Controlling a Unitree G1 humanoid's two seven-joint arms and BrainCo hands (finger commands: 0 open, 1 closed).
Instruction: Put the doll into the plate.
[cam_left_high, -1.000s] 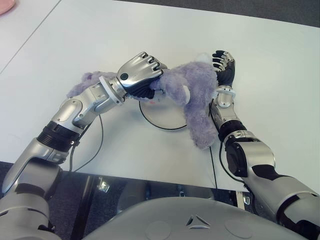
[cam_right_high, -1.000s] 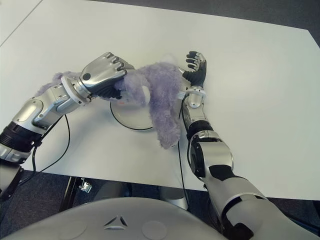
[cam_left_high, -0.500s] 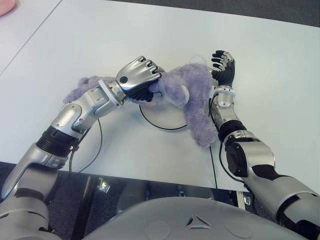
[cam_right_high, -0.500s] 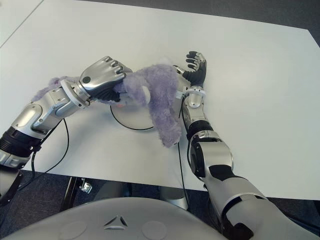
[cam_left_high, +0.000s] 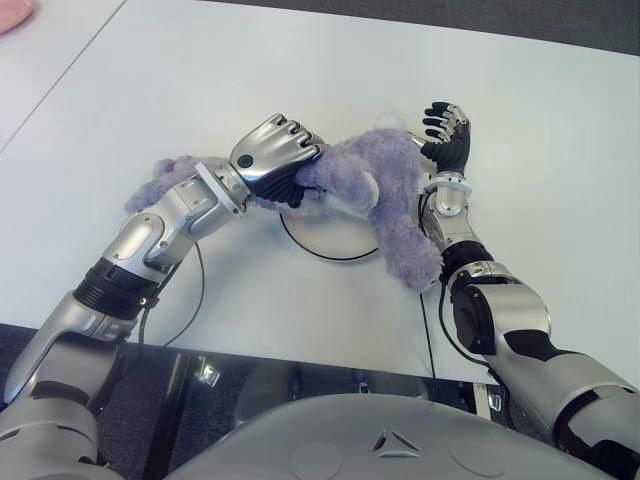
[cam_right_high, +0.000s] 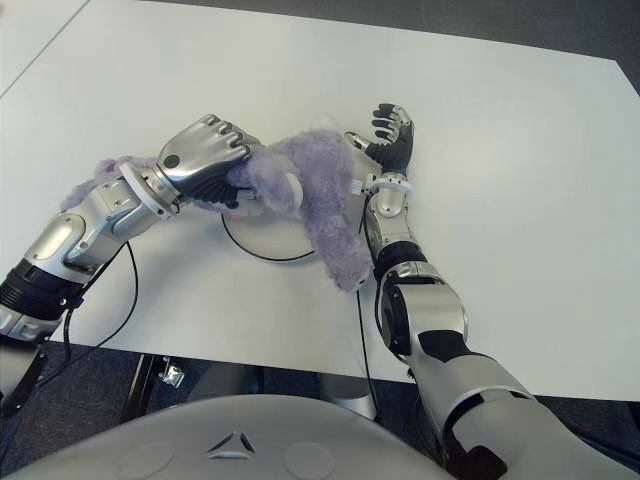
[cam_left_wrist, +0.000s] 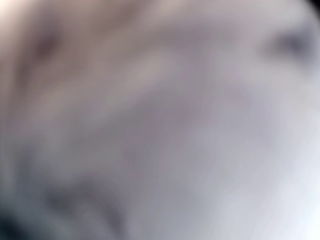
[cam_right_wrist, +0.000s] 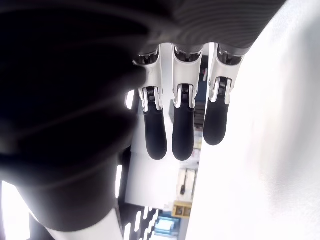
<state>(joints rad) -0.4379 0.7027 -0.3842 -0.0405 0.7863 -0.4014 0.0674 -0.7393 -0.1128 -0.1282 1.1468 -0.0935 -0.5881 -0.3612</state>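
The doll (cam_left_high: 385, 195) and left hand (cam_left_high: 275, 155) cover the plate (cam_left_high: 325, 235); surrounding table (cam_left_high: 250, 60) lies bare.

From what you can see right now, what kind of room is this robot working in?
Probably an office or lab test bench: a plain white table butted against another, dark carpet-like floor beyond, and a fluffy purple plush doll, held by the left robot hand over a round white plate.
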